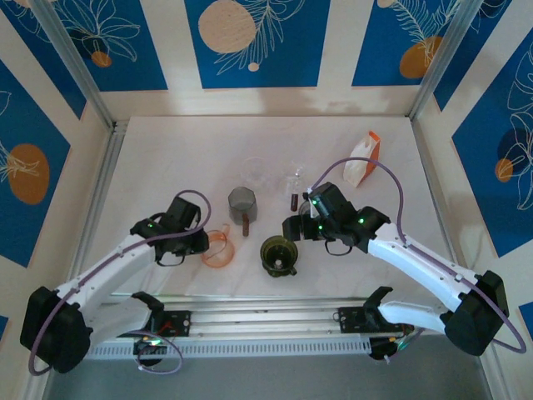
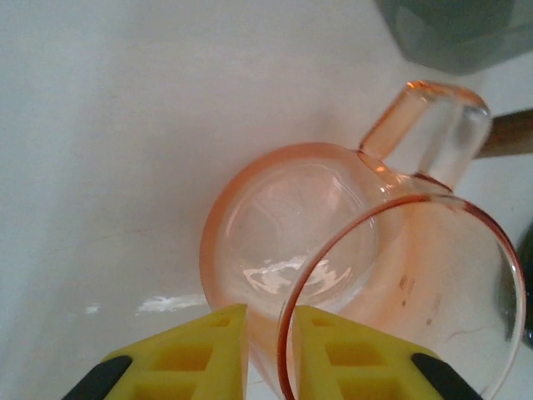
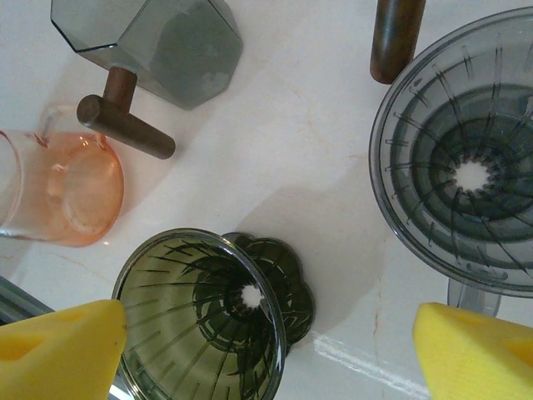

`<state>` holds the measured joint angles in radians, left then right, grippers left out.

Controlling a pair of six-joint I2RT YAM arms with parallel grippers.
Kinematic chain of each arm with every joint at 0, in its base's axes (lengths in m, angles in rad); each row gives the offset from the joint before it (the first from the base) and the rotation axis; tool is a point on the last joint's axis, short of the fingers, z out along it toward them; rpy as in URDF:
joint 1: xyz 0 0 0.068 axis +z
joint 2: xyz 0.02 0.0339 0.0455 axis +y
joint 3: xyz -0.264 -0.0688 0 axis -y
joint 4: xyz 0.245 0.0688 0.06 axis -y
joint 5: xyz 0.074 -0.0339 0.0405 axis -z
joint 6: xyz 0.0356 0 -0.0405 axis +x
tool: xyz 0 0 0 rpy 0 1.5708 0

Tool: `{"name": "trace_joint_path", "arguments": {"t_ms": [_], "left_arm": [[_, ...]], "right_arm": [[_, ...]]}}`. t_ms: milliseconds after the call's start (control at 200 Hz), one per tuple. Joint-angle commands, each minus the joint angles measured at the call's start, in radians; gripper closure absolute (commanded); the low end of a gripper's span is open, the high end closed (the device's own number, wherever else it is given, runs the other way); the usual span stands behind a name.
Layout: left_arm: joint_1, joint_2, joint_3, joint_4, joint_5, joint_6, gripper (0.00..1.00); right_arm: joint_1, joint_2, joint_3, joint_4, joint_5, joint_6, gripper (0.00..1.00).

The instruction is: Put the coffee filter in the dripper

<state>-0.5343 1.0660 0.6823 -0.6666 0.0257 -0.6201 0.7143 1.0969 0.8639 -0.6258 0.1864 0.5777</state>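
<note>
Left claw (image 2: 271,327) almost closed, pads pinching the rim wall of the pink-orange transparent mug. Right claw (image 3: 268,333) gaping, empty, above the dark-green ribbed cone dripper (image 3: 200,333) just right of the pink-orange mug.

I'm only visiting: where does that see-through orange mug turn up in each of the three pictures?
Top external: the orange mug lies left of centre, by the left arm's tip.
Left wrist: orange mug close up, centre to lower right, handle pointing up.
Right wrist: orange mug at the left edge, partly cut off.
Shared landmark: the grey jug with a wooden handle, right beside it.
</note>
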Motion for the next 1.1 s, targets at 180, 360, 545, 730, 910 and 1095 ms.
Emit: {"name": "trace_joint_path", "arguments": {"t_ms": [180,360,545,730,910,1095], "left_arm": [[-0.136,0.054,0.034,0.042,0.036,-0.059,0.85],[-0.214,0.092,0.056,0.057,0.013,-0.082,0.85],[-0.228,0.109,0.06,0.064,0.006,-0.085,0.85],[-0.233,0.103,0.056,0.058,0.004,-0.086,0.85],[-0.238,0.108,0.066,0.06,0.004,-0.081,0.84],[-0.257,0.126,0.092,0.062,0.008,-0.079,0.82]], "right_arm": [[-0.005,0.027,-0.01,-0.072,0.007,0.047,0.19],[-0.002,0.073,-0.049,-0.031,-0.086,0.041,0.27],[0.014,0.129,-0.072,0.038,-0.123,0.042,0.38],[0.026,0.188,-0.088,0.071,-0.129,0.044,0.53],[0.05,0.223,-0.091,0.09,-0.13,0.049,0.73],[0.051,0.201,-0.092,0.072,-0.089,0.063,1.0]]}}
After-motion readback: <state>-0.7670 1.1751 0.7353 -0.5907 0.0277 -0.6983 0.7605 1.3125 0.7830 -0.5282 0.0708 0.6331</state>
